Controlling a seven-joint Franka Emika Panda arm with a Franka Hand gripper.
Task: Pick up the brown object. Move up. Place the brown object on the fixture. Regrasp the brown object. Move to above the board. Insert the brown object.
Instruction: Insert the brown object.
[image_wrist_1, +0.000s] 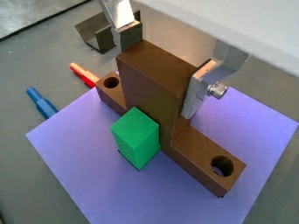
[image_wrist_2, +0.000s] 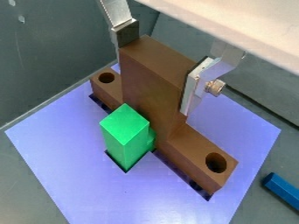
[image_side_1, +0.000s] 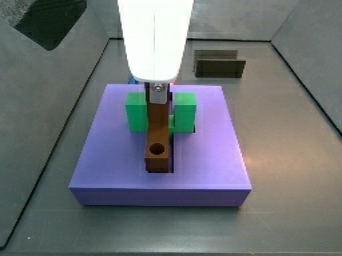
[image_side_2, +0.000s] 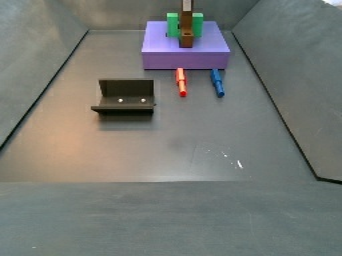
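Observation:
The brown object (image_wrist_1: 152, 87) is held just above the purple board (image_wrist_1: 82, 166). Its long base, with a round hole at each end, is just above the board's lengthwise slot, a little to one side, and its tall middle part rises between my fingers. My gripper (image_wrist_1: 162, 74) is straight above it, one silver finger (image_wrist_1: 197, 96) against each side of the upright part, with no gap showing. The same hold shows in a wrist view (image_wrist_2: 158, 70) and a side view (image_side_1: 158, 90). The green block (image_wrist_1: 135, 136) sits against the brown object. The dark fixture (image_side_2: 126, 97) stands apart on the floor, empty.
An orange peg (image_side_2: 182, 82) and a blue peg (image_side_2: 218, 82) lie on the floor beside the board's (image_side_2: 160, 55) near edge. The fixture also shows beyond the board in a side view (image_side_1: 219, 66). Grey walls enclose the floor.

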